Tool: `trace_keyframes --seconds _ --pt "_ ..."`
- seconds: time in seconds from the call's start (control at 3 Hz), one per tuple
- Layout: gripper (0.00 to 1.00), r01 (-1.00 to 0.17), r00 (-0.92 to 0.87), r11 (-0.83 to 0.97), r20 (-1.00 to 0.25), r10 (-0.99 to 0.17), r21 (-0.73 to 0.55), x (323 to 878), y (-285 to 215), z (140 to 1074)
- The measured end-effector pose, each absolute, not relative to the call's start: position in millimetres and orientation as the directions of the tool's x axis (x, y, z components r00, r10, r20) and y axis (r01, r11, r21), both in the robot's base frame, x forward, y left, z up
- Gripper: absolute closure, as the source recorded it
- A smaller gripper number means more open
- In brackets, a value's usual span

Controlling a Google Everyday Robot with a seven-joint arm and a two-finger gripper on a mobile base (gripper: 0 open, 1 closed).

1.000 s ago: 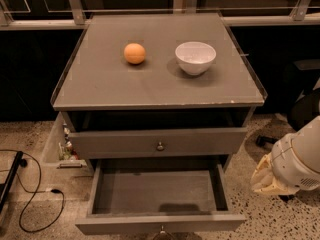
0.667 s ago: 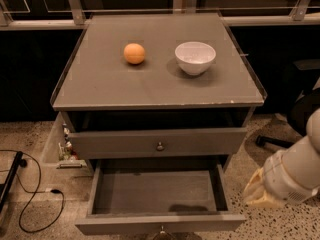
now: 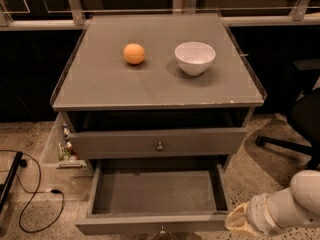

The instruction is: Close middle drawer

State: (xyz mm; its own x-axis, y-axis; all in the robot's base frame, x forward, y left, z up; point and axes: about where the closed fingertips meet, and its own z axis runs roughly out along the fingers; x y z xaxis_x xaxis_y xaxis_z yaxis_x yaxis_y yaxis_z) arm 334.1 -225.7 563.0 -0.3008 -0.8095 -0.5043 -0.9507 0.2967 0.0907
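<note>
My gripper (image 3: 239,221) sits by the front right corner of the middle drawer (image 3: 155,191) — pulled well out. My arm (image 3: 292,204) reaches in from the right edge — spread or pressed together, I cannot tell.

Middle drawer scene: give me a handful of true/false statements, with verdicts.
1. The middle drawer is pulled well out of the cabinet. True.
2. An orange lies in its tray. False: the orange sits on the cabinet top.
3. The pincer is low on the right of the view, near the drawer's front right corner. True.
4. The white bowl stands to the left of the orange in the view. False: it stands to the orange's right, on the same top.
5. The pincer is on the drawer's knob. False: the knob is at the centre of the front, and the pincer is off to the right, apart from it.
</note>
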Motion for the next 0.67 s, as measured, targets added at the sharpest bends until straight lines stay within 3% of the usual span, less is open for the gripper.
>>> trace_keyframes --seconds 0.67 --pt "1.0 -0.904 -0.387 0.412 -0.629 -0.674 0.115 348 -238 492"
